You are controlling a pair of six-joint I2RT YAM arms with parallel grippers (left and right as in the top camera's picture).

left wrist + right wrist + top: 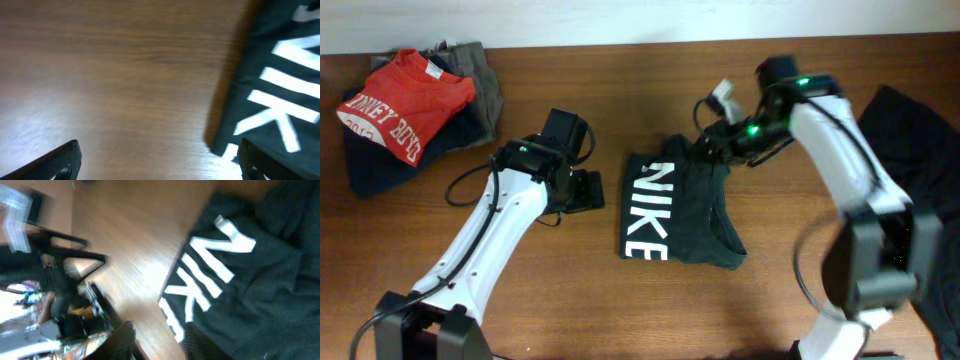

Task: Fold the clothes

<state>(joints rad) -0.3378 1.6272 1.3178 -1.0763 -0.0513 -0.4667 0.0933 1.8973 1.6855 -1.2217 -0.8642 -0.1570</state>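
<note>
- The black NIKE T-shirt (695, 225) lies in the middle of the tabletop (570, 295). It is already narrowed into a band, with the lettering running along its left side, so I judge that the folding is partly done.
- The left pincer (588, 190) hovers well above the table just beside the left edge of the shirt, apart from the cloth. In the left wrist view its fingers (62, 160) are spread wide with only bare wood between them — released and empty. It seems placed there to be ready for this edge, or to keep out of the way.
- The right pincer (715, 148) is at the upper right corner of the shirt, where the fabric is bunched. It is opening high above the cloth and moving away from this corner. It is not clenched on the cloth, though the right wrist view is blurred and its fingers are not clear.
- At the far left corner is a stack — a red garment (405, 100) with white lettering on top, a navy one (365, 170) under it, a grey one (485, 80) behind. It looks like the place for finished pieces.
- Another black garment (920, 140) lies loose at the right edge, probably waiting for its turn.
</note>
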